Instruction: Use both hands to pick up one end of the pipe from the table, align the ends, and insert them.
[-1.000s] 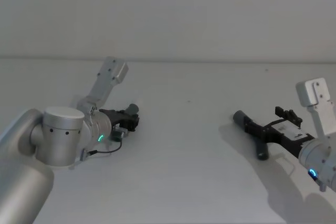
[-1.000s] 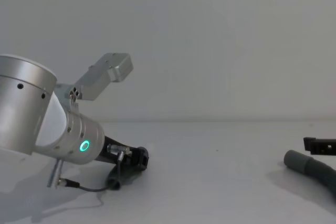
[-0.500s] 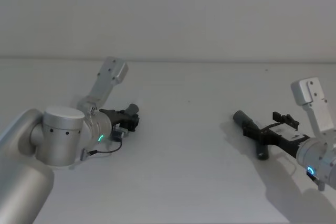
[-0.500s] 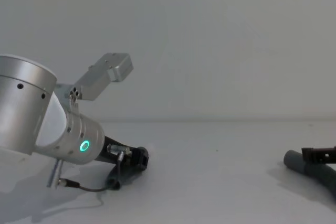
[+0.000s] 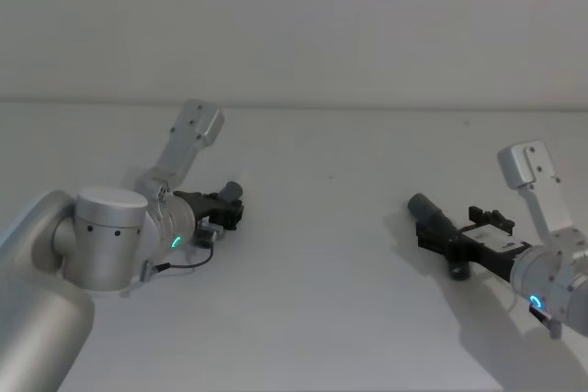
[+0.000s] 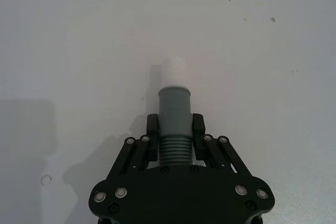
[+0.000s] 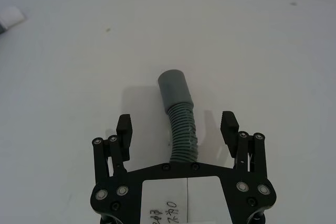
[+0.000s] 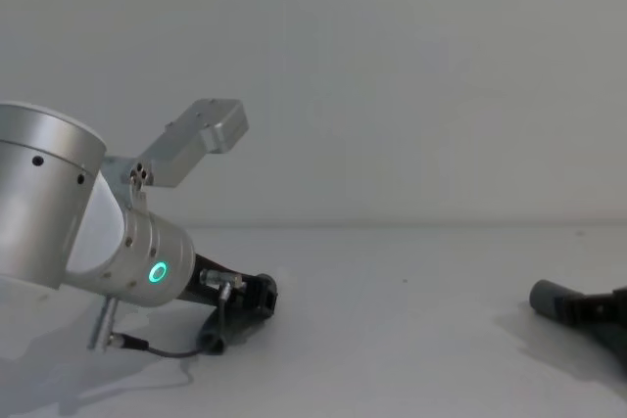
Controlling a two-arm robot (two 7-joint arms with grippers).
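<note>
Short pipe point(image 6: 175, 109): white-tipped, low over the table point(image 5: 331, 254) on my left, clamped at its ribbed neck by my left gripper point(image 6: 175, 129).
Ribbed pipe point(image 7: 175, 88): lying on the table on my right, cuff pointing inward, between the wide-spread fingers of my right gripper point(image 7: 177, 123), untouched.
Progress: one end is gripped. I judge the second grasp, lift, alignment and insertion remain.
Change: my right gripper has advanced and lowered around the ribbed pipe. My left gripper has not moved.

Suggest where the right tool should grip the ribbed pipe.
I'd grip the ribbed pipe on its ribs just behind the smooth cuff, leaving the cuff free for insertion. It lies flat between the fingers of the open right tool, so close from both sides.
</note>
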